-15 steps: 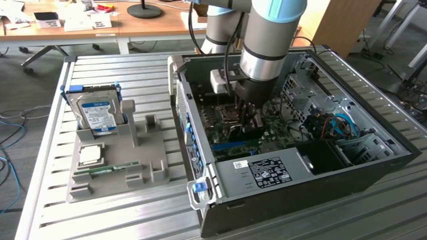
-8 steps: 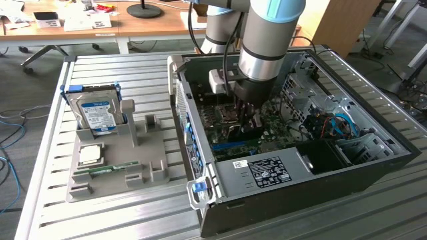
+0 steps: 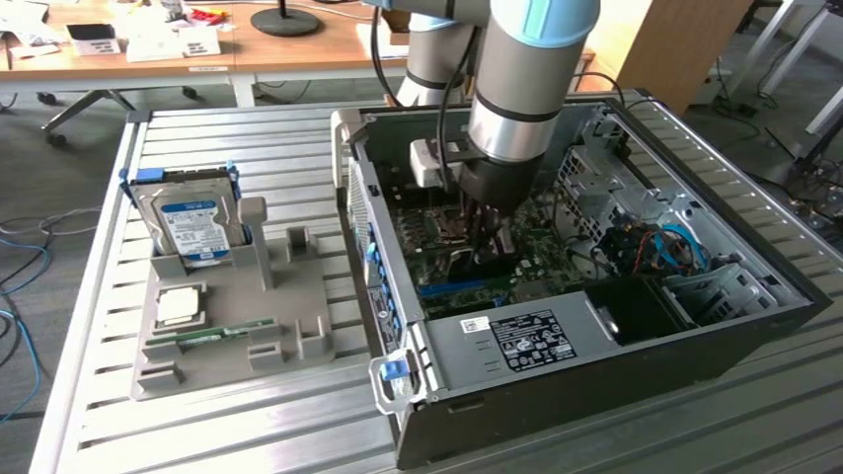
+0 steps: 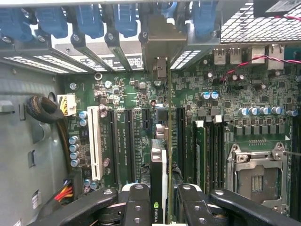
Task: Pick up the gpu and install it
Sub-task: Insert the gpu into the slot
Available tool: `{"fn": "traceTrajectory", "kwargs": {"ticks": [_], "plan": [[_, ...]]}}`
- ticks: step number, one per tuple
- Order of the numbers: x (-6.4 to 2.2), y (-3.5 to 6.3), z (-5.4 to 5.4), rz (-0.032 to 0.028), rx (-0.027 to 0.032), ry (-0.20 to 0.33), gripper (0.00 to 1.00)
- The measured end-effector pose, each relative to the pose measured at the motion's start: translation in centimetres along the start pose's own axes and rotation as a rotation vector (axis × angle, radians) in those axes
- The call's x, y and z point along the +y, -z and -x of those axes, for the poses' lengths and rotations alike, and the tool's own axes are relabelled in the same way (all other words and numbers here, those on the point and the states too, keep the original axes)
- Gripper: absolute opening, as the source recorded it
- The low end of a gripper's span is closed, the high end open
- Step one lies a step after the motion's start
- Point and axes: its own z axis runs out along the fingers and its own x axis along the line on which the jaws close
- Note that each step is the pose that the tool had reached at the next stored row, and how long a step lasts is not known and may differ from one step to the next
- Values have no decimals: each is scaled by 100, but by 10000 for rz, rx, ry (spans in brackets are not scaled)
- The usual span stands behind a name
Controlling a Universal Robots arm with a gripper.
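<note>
Currently the gripper (image 4: pixel 160 207) has its two black fingers (image 4: pixel 139 202) pinched on the gpu (image 4: pixel 159 174), which stands on edge between them, its thin edge facing the wrist camera. The card hangs over the green motherboard (image 4: pixel 225 108), lined up along the long black expansion slots (image 4: pixel 127 141) beside a white slot (image 4: pixel 95 141). A silver bracket (image 4: pixel 162 44) at the card's far end sits among the blue slot clips (image 4: pixel 89 19) at the case wall. From the exterior view, the arm (image 3: pixel 527 89) reaches down into the open computer case (image 3: pixel 554 355). On the exterior view's left, a grey holder (image 3: pixel 224 326) carries a hard drive (image 3: pixel 191 222) and a green RAM stick (image 3: pixel 217 333).
</note>
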Motion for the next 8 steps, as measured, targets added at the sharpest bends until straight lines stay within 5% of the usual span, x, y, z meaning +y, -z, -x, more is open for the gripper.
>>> {"fn": "traceTrajectory", "kwargs": {"ticks": [8], "plan": [[17, -44, 5, 0, 2, 2, 27]]}}
